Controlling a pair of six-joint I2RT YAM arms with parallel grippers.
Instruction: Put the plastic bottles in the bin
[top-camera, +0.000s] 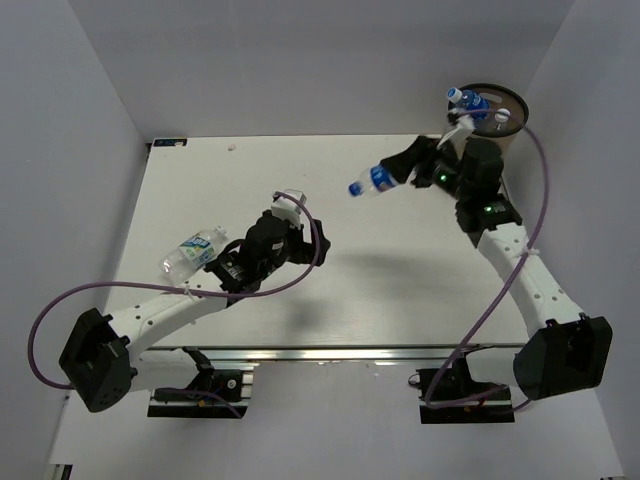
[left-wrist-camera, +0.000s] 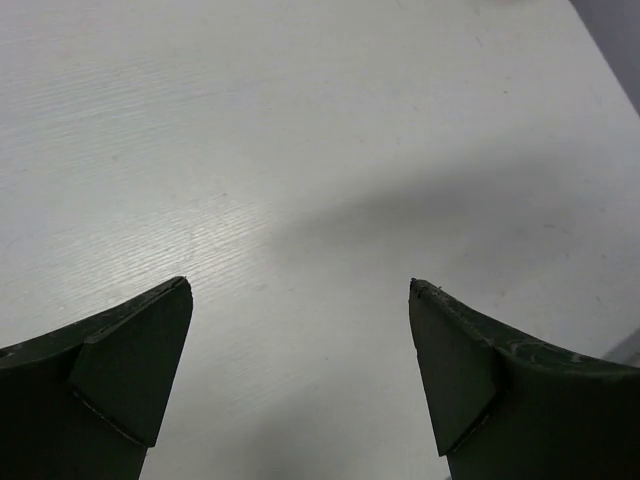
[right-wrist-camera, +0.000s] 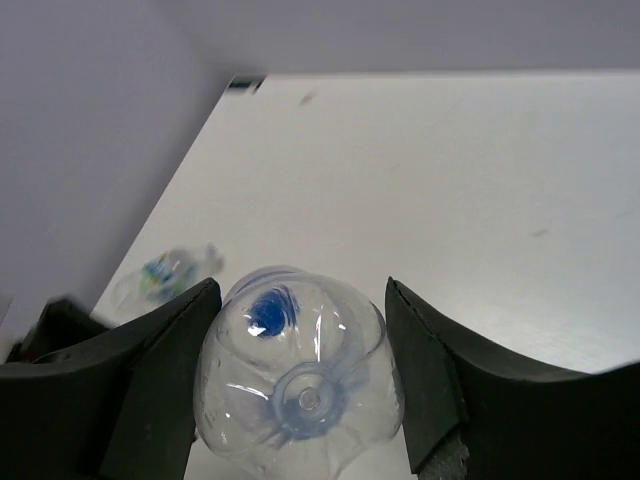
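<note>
While the right end effector (right-wrist-camera: 300, 330) carries a clamped bottle (top-camera: 375, 182) left of the bin (top-camera: 522, 105), it next needs swinging above the opening; left end effector (left-wrist-camera: 300, 290) gapes wide, empty

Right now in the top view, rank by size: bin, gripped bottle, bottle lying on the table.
Largest: bin.
Then bottle on the table and gripped bottle, about alike; the right gripper hides the latter's base, so unranked.

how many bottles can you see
4 bottles: one lying on the table, one in the right gripper, two in the bin. More may be hidden inside.
</note>
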